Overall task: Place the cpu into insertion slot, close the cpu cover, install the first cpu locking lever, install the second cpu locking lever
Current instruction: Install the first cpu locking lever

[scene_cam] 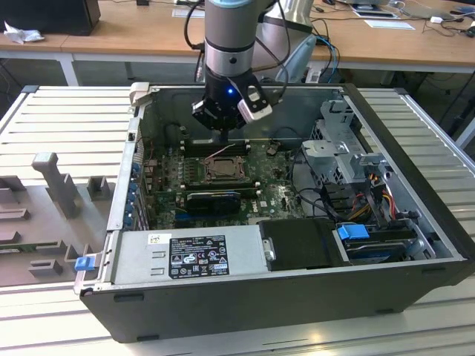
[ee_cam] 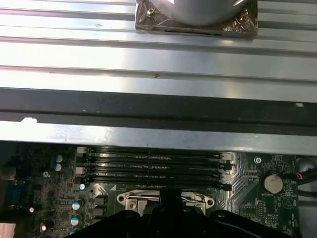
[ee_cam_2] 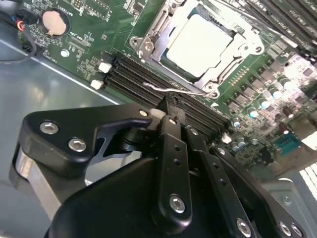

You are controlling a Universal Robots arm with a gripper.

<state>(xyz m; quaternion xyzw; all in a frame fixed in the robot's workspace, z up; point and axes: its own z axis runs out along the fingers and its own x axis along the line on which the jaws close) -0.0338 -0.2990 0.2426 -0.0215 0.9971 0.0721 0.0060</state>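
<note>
Ribbed grey worktop [scene_cam: 67, 133] carries an open computer case [scene_cam: 415, 222]; the cpu [ee_cam_2: 200, 44] already sits in the insertion slot [scene_cam: 223, 169] with the cpu cover [ee_cam_2: 158, 29] closed over it. Beside that slot, shut fingers [ee_cam_2: 171, 111] press a thin locking lever [ee_cam_2: 173, 90]; whether either lever is latched is unclear.

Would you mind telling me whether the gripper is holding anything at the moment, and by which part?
Nothing is held. The gripper is shut, its tips at the thin wire locking lever beside the cpu cover.
</note>
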